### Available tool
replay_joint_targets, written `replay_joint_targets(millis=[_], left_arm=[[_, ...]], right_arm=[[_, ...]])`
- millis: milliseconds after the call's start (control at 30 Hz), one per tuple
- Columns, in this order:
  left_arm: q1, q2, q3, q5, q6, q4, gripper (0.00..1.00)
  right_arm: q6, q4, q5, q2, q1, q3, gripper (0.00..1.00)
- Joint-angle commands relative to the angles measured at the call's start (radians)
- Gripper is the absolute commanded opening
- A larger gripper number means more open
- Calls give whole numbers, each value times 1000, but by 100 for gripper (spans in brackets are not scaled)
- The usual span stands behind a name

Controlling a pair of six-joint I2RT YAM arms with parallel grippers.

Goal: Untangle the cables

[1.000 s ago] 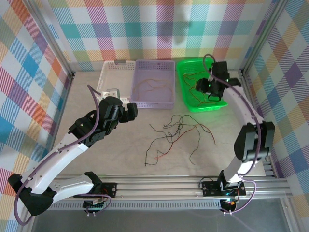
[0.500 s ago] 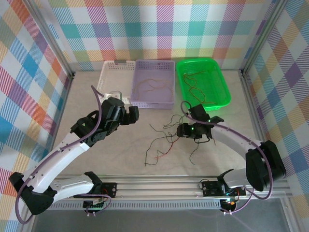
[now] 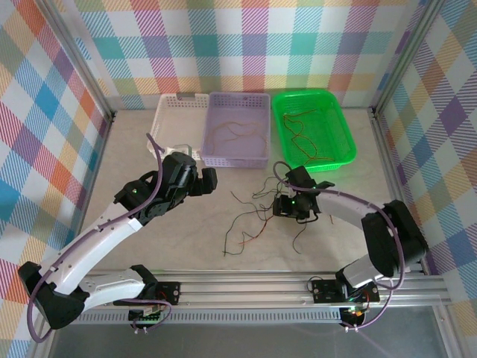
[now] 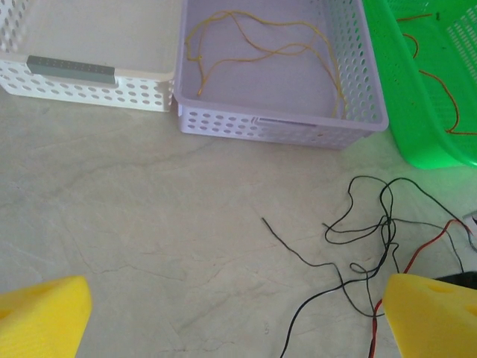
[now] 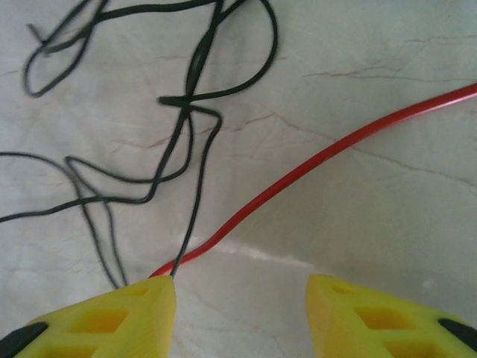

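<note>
A tabletop [image 3: 130, 142] with purple basket [image 3: 235, 160] and green basket [image 3: 349, 145]; cables [image 3: 257, 216] tangled in front
The left pincer [image 4: 237, 313] hangs wide open beside the tangle; the right pincer [image 5: 242, 298] is open low over it; a red strand [image 5: 335, 149] and a black one run up to one finger.

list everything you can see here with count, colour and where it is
white basket: one, white, back left
purple basket: one, lilac, back middle
green basket: one, green, back right
yellow cables: a few, inside the purple basket
red-orange cables: a few, inside the green basket
loose cables: several, black and red, tangled mid-table
table: one, beige
left gripper: open, above the table
right gripper: open, over the tangle
</note>
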Motion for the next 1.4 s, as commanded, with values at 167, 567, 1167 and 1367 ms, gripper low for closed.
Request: replay_joint_targets(millis=[167, 567, 1167, 1367], left_arm=[[7, -2, -19, 6, -15, -21, 100], [8, 8, -23, 17, -11, -16, 100], [7, 12, -29, 37, -9, -11, 100], [7, 13, -33, 41, -4, -10, 100]], right_arm=[[64, 13, 74, 58, -15, 58, 49], [81, -5, 80, 156, -55, 125, 46], [1, -103, 140, 315, -56, 324, 38], [-10, -114, 136, 357, -56, 369, 31]])
